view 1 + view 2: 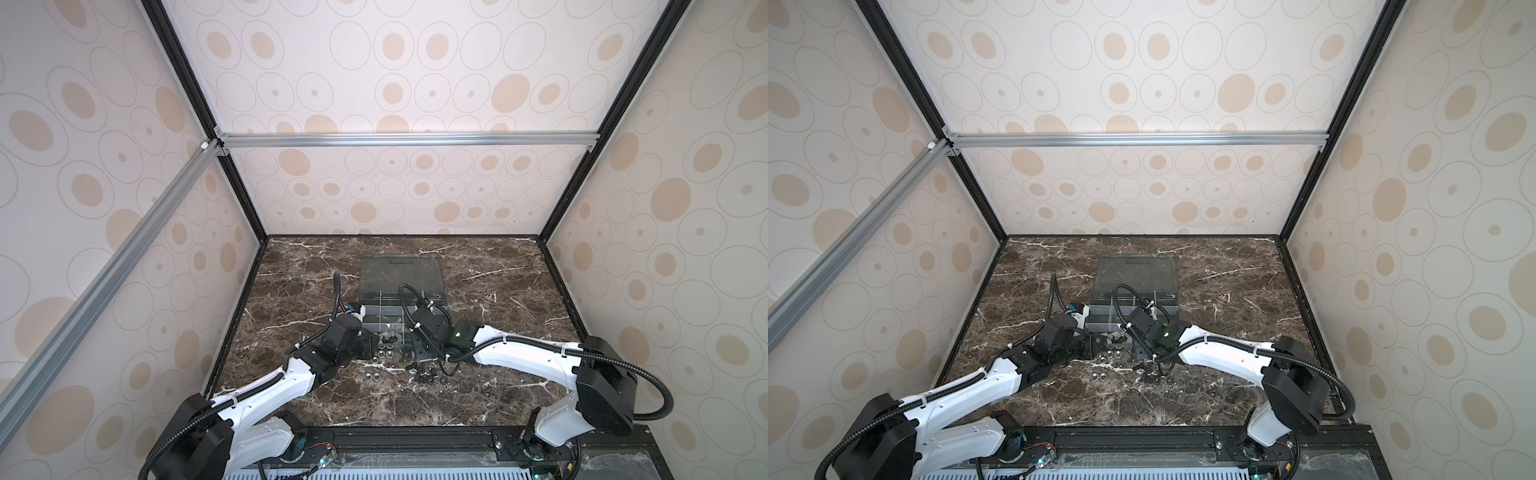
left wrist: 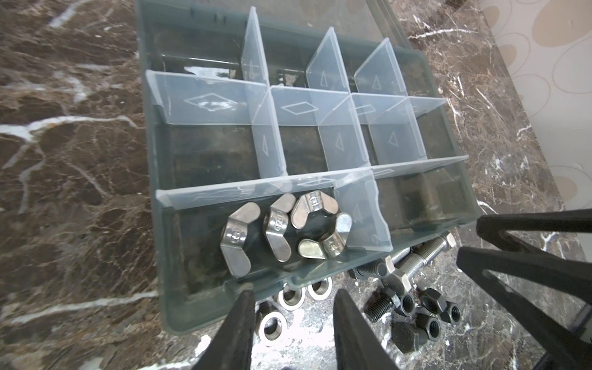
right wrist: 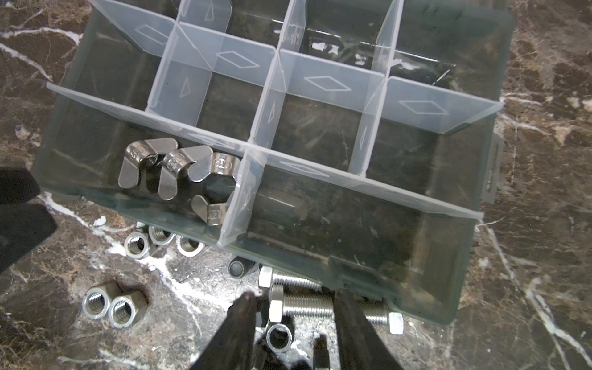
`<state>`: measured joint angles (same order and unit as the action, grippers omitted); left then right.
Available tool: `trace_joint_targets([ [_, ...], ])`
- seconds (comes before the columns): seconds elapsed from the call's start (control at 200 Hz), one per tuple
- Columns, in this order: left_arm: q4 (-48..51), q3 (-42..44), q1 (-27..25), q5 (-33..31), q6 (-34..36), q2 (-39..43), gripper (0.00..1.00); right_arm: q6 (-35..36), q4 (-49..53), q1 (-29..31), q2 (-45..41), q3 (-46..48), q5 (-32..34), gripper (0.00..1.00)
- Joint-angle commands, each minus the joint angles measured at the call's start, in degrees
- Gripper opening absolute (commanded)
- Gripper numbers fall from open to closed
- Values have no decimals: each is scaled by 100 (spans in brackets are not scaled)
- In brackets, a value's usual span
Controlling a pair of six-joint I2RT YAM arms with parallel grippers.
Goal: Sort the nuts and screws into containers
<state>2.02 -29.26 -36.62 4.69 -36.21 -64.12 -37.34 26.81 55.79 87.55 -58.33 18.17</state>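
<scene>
Toward desk (image 1: 519,299) near edge, at organizer box (image 3: 304,250) front wall: right gripper (image 3: 296,298) released, straddling silver screw (image 3: 304,307); left gripper (image 2: 293,293) released, hovering over hex nuts (image 2: 272,326). Clutter risking double-pick, mis-sorting.

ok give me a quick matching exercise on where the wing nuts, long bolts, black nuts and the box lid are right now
Things:
1. wing nuts
2. long bolts
3. black nuts
4. lid

Places or states:
a. open, laid back behind the box
b. heaped on the table, clear of the box
c. inside a near compartment
d. silver, on the table beside the box's near wall

Pairs: 1-c, 2-d, 3-b, 4-a
</scene>
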Motion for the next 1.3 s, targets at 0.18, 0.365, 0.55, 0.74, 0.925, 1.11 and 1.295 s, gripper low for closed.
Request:
trace_joint_targets([
  [0.18,-208,-251,48,271,105,-88,41,-234,189,-57,-290,216,221,44],
  [0.365,-215,-215,49,262,79,-66,41,-293,249,-56,-404,309,252,44],
  [0.55,-277,-168,42,189,35,-4,41,-351,350,-51,-532,384,262,44],
  [0.74,-255,-142,42,132,43,4,41,-438,445,-53,-638,484,257,44],
  [0.925,-207,-128,47,34,44,40,41,-484,580,-49,-702,537,236,44],
  [1.11,-219,-92,49,-1,30,75,41,-552,698,-42,-782,654,185,44],
  [1.295,-246,-45,48,6,-11,75,41,-607,703,-44,-845,774,120,44],
])
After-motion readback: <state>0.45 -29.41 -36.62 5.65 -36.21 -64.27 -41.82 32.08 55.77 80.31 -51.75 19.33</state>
